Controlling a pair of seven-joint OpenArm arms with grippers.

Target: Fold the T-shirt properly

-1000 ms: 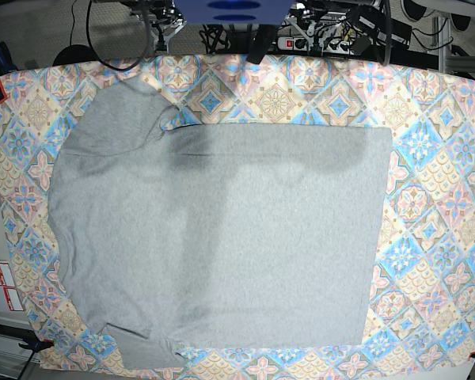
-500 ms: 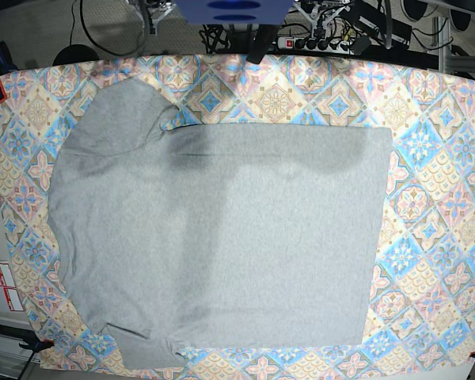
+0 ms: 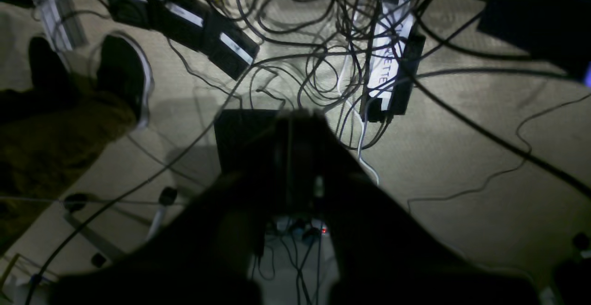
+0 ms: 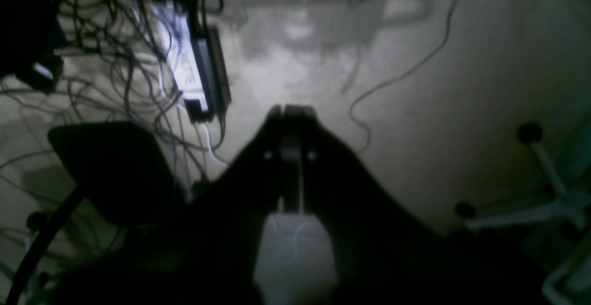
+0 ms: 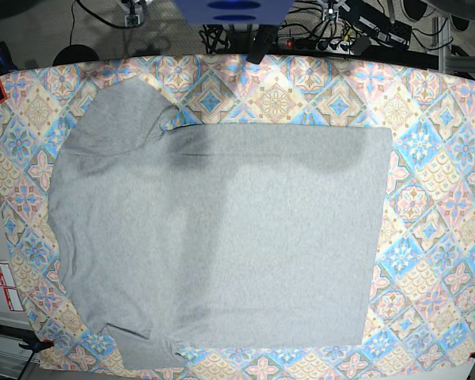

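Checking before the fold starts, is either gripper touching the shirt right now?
Apart. Left gripper and right gripper each hang over floor cables in their wrist views; the base view shows the shirt alone.

right hand (image 4: 292, 111) seemingly closed above floor cables (image 4: 138, 65).

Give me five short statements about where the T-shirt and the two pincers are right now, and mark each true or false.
1. The T-shirt lies spread out on the patterned tablecloth. True.
2. Bold black lettering shows on the shirt's upper face. False: the visible face is plain grey.
3. The left pincer is clamped on a sleeve. False: it is shut on nothing, above a floor of cables.
4. The right pincer is shut and holds nothing. True.
5. In the base view, both pincers hover over the shirt. False: no arm is over the cloth there.
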